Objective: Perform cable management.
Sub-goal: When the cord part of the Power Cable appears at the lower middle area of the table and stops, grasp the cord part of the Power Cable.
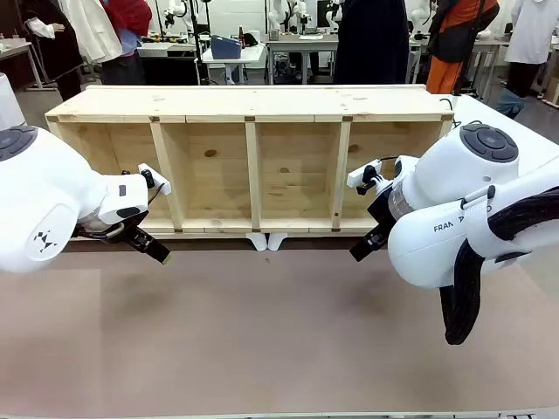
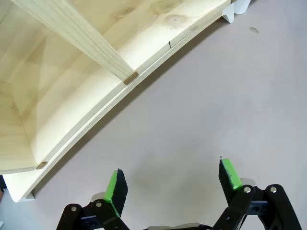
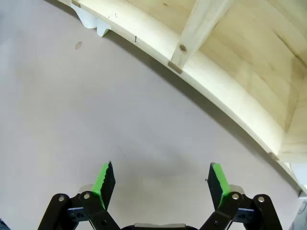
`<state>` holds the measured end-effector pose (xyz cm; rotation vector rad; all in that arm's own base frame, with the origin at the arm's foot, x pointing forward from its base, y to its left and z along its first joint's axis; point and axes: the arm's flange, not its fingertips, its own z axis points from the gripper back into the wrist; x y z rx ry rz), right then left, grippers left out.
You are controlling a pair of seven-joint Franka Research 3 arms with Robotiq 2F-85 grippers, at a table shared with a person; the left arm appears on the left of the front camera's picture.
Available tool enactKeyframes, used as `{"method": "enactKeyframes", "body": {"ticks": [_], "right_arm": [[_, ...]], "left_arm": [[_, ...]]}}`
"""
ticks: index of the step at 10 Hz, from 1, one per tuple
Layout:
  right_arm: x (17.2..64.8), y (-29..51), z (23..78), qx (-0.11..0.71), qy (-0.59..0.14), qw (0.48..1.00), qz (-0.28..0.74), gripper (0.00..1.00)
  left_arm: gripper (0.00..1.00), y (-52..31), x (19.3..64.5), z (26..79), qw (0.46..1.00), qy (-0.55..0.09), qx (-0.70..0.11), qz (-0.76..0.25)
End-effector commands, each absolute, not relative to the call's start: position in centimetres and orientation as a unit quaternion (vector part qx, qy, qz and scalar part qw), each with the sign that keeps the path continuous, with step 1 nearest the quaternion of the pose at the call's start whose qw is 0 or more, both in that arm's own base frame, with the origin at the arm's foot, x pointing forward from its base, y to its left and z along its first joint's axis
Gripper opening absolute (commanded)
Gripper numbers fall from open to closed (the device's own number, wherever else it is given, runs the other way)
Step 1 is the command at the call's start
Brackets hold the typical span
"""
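The wooden shelf [image 1: 253, 103] lay on its side across the middle of the frame, its open compartments facing the camera. At its upper right corner a thin black line, apparently the cable [image 1: 448, 103], curved over the edge; little of it could be made out. The left pincer [image 2: 172, 179] hung at lower left, just in front of the shelf, over the bare surface [image 1: 262, 340], fingers spread wide and empty. The right pincer [image 3: 160, 179], at lower right of the shelf, was likewise gaping wide and gripped nothing.
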<state>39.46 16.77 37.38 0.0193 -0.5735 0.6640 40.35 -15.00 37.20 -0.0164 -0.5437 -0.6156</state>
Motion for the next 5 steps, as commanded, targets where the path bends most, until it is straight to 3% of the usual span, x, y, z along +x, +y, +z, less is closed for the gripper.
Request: {"method": "enactKeyframes", "body": {"ticks": [1, 5], "right_arm": [[39.45, 16.77, 37.38, 0.009, -0.278, 0.905, 0.321, 1.00], [39.45, 16.77, 37.38, 0.009, -0.278, 0.905, 0.321, 1.00]], "left_arm": [[1.00, -15.01, 40.35, 37.20, 0.917, -0.264, -0.008, -0.299], [1.00, -15.01, 40.35, 37.20, 0.917, -0.264, -0.008, -0.299]]}}
